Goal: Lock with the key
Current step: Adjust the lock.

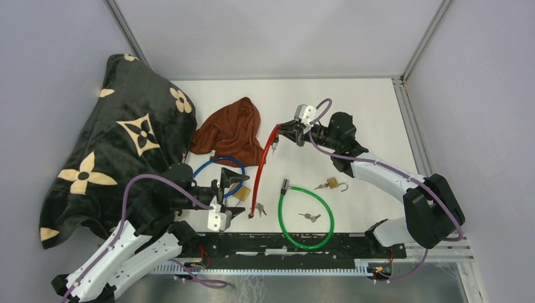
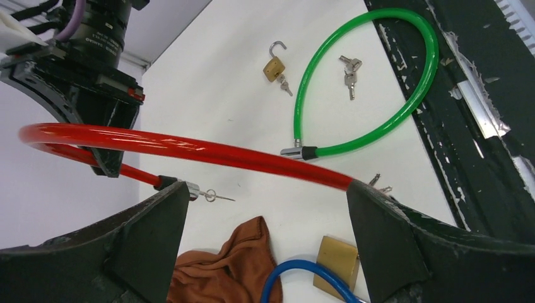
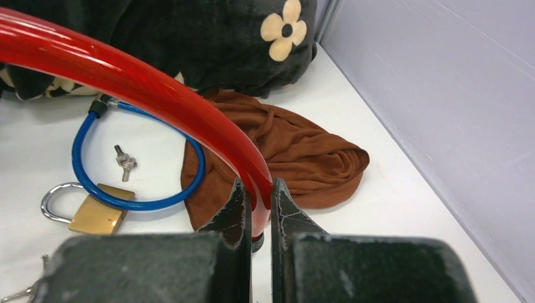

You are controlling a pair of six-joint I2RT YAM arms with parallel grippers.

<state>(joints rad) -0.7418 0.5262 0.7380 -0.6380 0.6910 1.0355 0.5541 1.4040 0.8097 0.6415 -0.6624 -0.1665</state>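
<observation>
My right end effector (image 3: pixel 258 202) is clamped shut on the glossy red cable lock (image 3: pixel 158 95) close to its far end. The jaws pinch the cable so that end hangs above the white desk (image 1: pixel 353 107) instead of lying flat. I judge this grip is there to steady the lock so the other arm can work on it.

From there the cable runs down toward me. Its near end hangs above the desk near a small bunch of silver keys (image 1: pixel 259 210). In the left wrist view, the short stretch beyond the grip ends in a black collar and a silver tip. Something thin and key-like sticks out of that tip, but I cannot tell whether it is seated.

My left end effector (image 1: pixel 230 197) is spread wide and holds nothing. It hovers next to the near part of the red cable and above the blue cable lock (image 1: pixel 217 167).

I read this as the locking step not yet done. The left arm needs to take a key or the loose end while the right arm keeps the cable raised.

The green cable loop (image 1: pixel 307 218) and the open brass padlock (image 1: pixel 332 184) lie well clear on the right.
</observation>
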